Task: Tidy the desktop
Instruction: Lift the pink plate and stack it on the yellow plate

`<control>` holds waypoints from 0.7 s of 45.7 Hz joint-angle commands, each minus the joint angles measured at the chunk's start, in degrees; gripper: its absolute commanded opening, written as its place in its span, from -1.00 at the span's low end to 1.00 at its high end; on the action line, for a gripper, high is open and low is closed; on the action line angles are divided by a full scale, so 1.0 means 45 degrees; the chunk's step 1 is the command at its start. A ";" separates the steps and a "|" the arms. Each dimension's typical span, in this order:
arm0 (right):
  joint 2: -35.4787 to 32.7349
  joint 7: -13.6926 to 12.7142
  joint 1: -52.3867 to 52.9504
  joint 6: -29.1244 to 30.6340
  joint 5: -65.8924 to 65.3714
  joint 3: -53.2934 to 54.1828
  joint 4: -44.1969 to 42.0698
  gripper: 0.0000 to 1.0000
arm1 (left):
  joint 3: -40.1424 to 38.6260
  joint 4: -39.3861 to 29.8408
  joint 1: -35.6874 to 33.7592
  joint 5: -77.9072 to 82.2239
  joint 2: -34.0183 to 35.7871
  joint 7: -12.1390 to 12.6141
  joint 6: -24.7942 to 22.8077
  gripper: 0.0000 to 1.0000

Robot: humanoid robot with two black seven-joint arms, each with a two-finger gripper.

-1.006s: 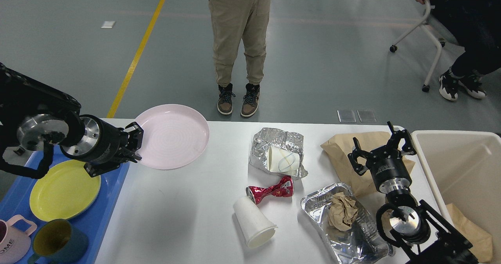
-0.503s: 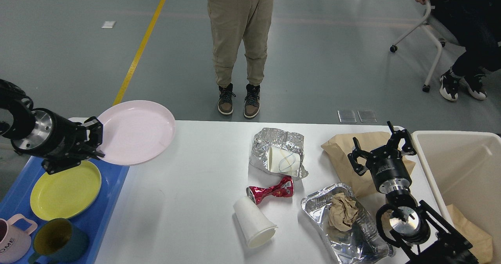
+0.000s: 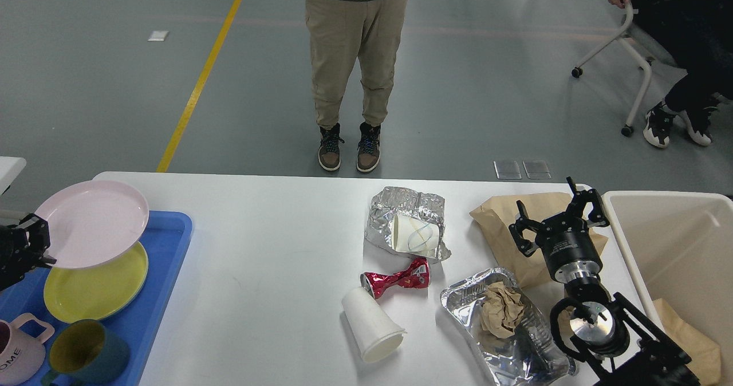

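The white desktop [image 3: 263,271] fills the lower view. At the far left edge my left gripper [image 3: 35,243] is shut on the rim of a pink plate [image 3: 91,223], which hangs over the yellow plate [image 3: 97,288] in the blue tray [image 3: 169,243]. My right gripper [image 3: 558,214] stands open over a brown paper bag [image 3: 498,225], holding nothing. On the desktop lie crumpled foil with a paper cup [image 3: 413,231], a crushed red can [image 3: 395,280], a tipped white cup [image 3: 372,326], and a foil tray holding crumpled brown paper [image 3: 498,311].
A beige bin [image 3: 676,248] stands at the right with brown paper inside. Two mugs, one pink [image 3: 20,354] and one teal [image 3: 86,354], sit at the tray's front. A person [image 3: 355,71] stands beyond the far edge, and a chair [image 3: 630,42] is at the back right.
My left arm has drawn back to the left, carrying the pink plate from the desktop's far left corner to above the yellow plate in the blue tray. The right arm has not moved.
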 commanded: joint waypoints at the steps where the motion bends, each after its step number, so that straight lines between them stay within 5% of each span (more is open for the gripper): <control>1: 0.0001 0.0000 0.0000 0.0000 0.0005 0.0000 -0.0002 1.00 | -0.2267 0.1864 0.2620 0.0809 0.0114 0.0301 0.0002 -1.00; 8: 0.0001 0.0000 0.0000 0.0000 0.0005 0.0000 -0.0002 1.00 | -0.3774 0.3058 0.4420 0.1629 -0.0023 0.0965 0.0041 -1.00; 32: 0.0001 0.0000 0.0000 0.0000 0.0005 0.0000 -0.0002 1.00 | -0.3892 0.3059 0.4460 0.1884 -0.0218 0.0947 0.0002 -1.00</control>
